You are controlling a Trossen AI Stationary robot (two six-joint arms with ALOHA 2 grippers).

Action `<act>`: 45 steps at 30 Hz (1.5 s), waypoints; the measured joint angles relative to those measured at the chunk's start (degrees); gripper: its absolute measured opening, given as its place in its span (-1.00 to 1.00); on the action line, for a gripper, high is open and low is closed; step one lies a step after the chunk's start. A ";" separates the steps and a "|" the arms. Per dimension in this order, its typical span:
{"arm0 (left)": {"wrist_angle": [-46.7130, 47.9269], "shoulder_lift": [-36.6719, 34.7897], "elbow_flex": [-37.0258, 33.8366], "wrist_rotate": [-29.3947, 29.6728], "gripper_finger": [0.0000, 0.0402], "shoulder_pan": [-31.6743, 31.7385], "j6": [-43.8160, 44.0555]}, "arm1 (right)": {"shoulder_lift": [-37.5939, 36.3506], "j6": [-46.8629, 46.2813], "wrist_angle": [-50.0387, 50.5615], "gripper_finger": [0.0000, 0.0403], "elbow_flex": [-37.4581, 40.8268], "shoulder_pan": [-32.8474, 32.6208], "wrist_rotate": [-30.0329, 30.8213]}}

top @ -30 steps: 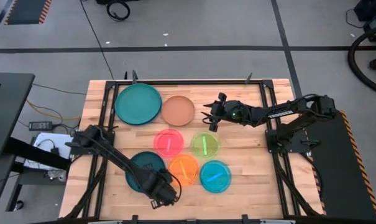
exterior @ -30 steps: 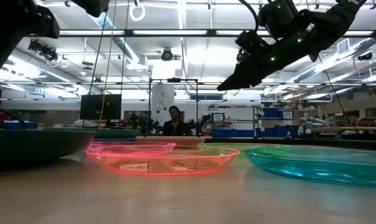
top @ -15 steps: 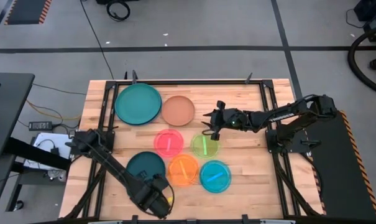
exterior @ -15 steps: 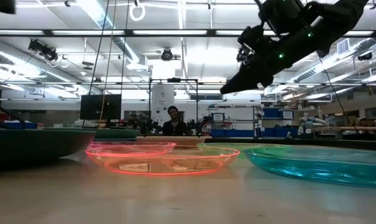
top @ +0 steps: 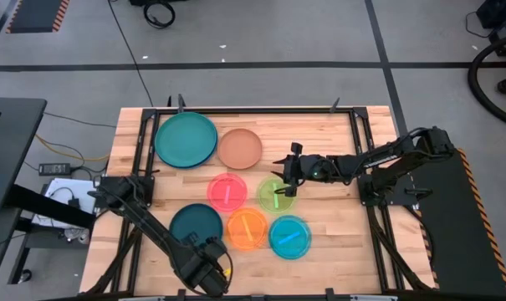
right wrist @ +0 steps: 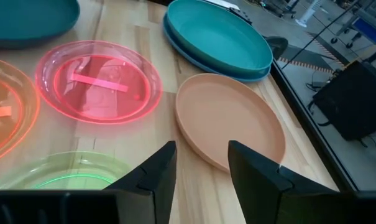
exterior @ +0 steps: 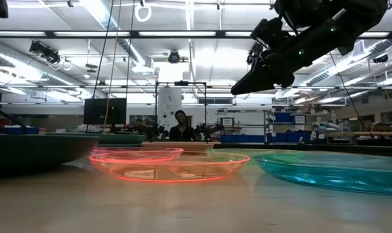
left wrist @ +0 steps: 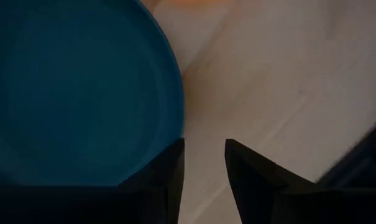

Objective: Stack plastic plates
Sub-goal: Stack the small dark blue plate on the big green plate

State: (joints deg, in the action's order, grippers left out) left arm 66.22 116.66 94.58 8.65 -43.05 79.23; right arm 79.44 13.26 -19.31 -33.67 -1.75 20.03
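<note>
Dark fingers of the right gripper [top: 279, 174] stand parted over the far rim of the green plate [top: 276, 196] at the high view's centre-right, holding nothing, though whether a tip touches the rim is hard to tell; a second ago it hung farther up the frame beside the tan plate [top: 239, 148]. At the lower edge the left gripper [top: 209, 276] (fingers apart, empty) sits just below the dark teal plate [top: 196, 226], having slid down off that plate's rim.

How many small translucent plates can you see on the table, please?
4: pink plate and green plate in one row, orange plate and light blue plate nearer the front. None appears hidden.
</note>
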 joint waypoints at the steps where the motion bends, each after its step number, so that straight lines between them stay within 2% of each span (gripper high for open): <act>1: 0.04 0.65 0.01 0.16 -0.39 -0.08 -0.13 | 0.00 0.00 -0.01 -0.23 0.00 -0.10 0.00; 15: 2.23 6.36 -0.03 0.71 -0.39 -0.87 -2.55 | 0.00 -0.02 0.11 -0.23 0.00 -0.18 -0.26; 21: 2.24 8.38 -0.08 -0.95 -0.41 -0.96 -3.27 | 0.00 -0.28 0.13 -0.23 0.00 -0.18 -1.94; 24: 2.48 8.93 -0.08 -2.13 -0.50 -0.96 -3.29 | 0.00 -0.65 0.19 -0.23 0.00 -0.18 -2.12; 32: 3.55 8.60 -0.03 -3.77 -0.93 -0.93 -3.80 | 0.00 -1.11 1.34 -0.23 0.00 -0.18 -2.16; 38: 9.52 7.92 3.37 -6.53 -0.93 -0.59 -5.31 | 0.00 -1.57 1.77 -0.23 0.00 -0.18 -2.16; 45: 19.62 7.72 9.94 -2.79 -0.93 1.26 -10.21 | 0.00 -1.57 1.96 -0.23 0.00 -0.18 -2.16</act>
State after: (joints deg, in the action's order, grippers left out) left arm 85.85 124.38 104.52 5.86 -41.78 69.02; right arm 79.44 11.68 -17.35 -33.67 -1.93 17.87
